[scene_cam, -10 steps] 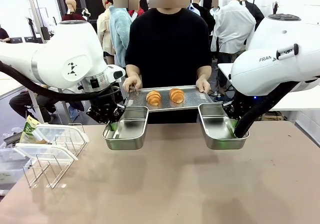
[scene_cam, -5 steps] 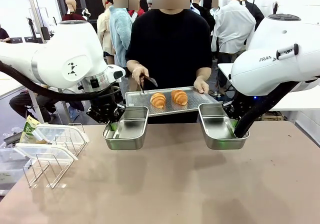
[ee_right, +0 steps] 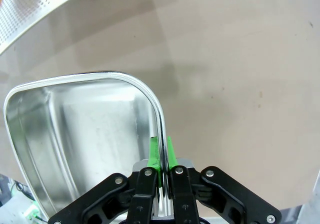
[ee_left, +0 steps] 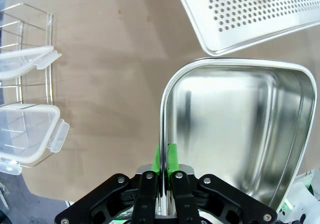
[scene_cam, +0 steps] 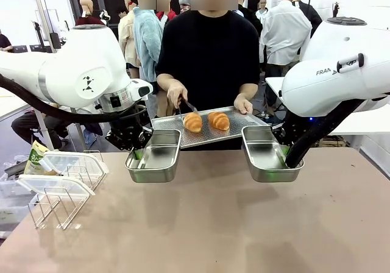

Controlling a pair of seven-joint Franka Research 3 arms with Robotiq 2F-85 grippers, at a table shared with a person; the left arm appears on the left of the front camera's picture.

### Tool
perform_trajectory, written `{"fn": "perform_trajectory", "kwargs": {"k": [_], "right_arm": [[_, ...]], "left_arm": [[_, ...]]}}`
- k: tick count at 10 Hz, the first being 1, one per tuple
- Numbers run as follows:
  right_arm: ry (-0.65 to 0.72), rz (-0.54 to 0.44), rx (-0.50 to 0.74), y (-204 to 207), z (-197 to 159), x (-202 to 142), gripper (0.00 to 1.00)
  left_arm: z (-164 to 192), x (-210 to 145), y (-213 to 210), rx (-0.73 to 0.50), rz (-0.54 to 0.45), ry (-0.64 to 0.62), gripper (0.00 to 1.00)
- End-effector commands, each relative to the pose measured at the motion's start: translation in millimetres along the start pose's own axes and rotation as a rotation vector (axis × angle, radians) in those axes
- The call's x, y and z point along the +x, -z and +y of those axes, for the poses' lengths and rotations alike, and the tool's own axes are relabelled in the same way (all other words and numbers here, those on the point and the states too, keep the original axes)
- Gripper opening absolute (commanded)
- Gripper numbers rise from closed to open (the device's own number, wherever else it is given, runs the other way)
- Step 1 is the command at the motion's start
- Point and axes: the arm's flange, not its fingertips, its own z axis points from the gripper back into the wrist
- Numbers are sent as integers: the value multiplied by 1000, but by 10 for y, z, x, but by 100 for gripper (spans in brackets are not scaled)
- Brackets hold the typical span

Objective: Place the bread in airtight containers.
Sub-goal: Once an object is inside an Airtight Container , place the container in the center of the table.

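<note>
Bread [scene_cam: 192, 122]: 2 rolls, side by side near the middle of the perforated tray [scene_cam: 241, 122], neither in a tin.

Tray: 1, lifted clear of the table [scene_cam: 213, 224] and tilted. Held at its right end by one hand [scene_cam: 244, 105] of the person. Other hand [scene_cam: 175, 94] over the tray's left half, gripping tongs [scene_cam: 186, 105]. Tong tips at the left roll; contact not resolvable.

Tins: 2, just under the tray's near edge, one toward each end. Left tin [scene_cam: 153, 157] and right tin [scene_cam: 268, 157], each with a bare steel floor showing in its wrist view.

Left gripper [ee_left: 163, 156]: green pads pinched tight on the side wall of the left tin. Right gripper [ee_right: 160, 151]: clamped the same way on the wall of the right tin.

Lids [scene_cam: 73, 161]: 2, clear, resting on the white wire rack [scene_cam: 61, 215], well to the left of the tray.
</note>
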Motion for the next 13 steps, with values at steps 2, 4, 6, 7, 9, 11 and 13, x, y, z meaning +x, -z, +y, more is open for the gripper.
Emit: {"fn": "perform_trajectory", "kwargs": {"k": [2, 4, 6, 7, 9, 11, 13], "right_arm": [[8, -5, 4, -26, 9, -4, 0], [8, -5, 4, -26, 9, -4, 0], [8, -5, 4, -26, 9, -4, 0], [8, -5, 4, -26, 9, -4, 0], [8, -5, 4, -26, 9, -4, 0], [8, -5, 4, -26, 9, -4, 0], [8, -5, 4, -26, 9, -4, 0]], "left_arm": [[10, 19, -33, -3, -6, -2, 0], [10, 19, -33, -3, -6, -2, 0], [10, 19, -33, -3, -6, -2, 0], [10, 19, -33, -3, -6, -2, 0], [10, 19, -33, -3, -6, -2, 0], [10, 19, -33, -3, -6, -2, 0], [10, 19, -33, -3, -6, -2, 0]]}}
